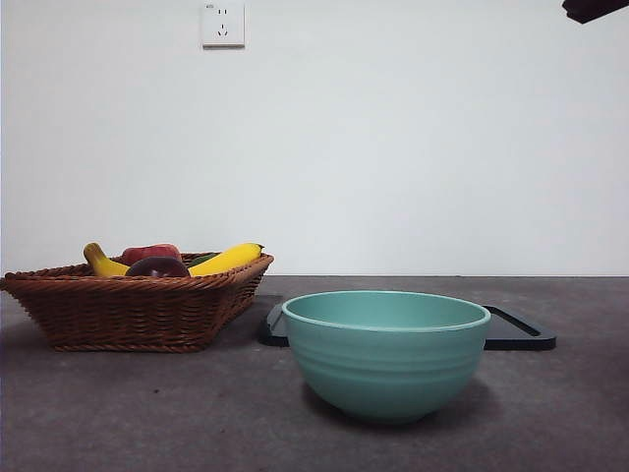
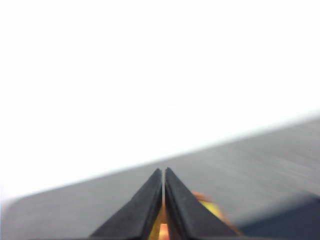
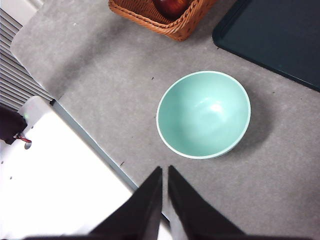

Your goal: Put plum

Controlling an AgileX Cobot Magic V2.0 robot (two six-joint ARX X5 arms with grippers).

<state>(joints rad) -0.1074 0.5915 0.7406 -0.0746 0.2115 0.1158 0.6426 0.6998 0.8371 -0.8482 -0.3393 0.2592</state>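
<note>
Plum mostly sunk behind the basket rim at left of the front view, just its dark top peeking out. Tray half blocked by the bowl. Left wrist view pretty much all blur.

One wicker basket. One teal bowl. One dark tray. Two yellow bananas. One red fruit. One dark plum. One wall socket. One grey tabletop.
</note>
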